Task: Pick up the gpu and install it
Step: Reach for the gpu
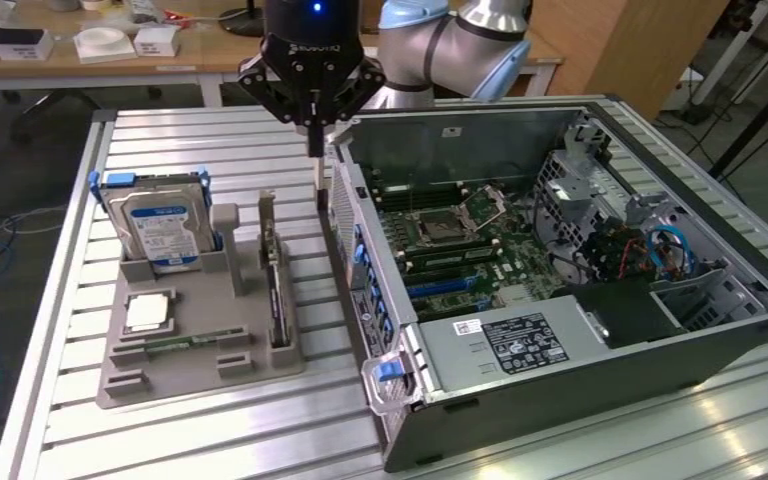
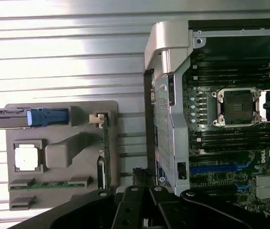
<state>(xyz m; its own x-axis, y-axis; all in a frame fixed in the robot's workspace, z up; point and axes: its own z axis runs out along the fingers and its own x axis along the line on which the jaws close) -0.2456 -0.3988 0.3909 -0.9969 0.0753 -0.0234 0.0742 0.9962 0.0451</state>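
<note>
One end effector [image 1: 315, 140] hangs narrow and empty above the gap between gpu [image 1: 273, 270] and case [image 1: 357, 215]. Descending off line, it could strike the case wall — missing the card.

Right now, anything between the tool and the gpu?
Nothing visible. The tool hangs above the gap between the gray tray and the open computer case. The gpu stands on edge in the tray with its top edge bare; the hard drive sits in a separate slot toward the exterior view's left, off the path.
</note>
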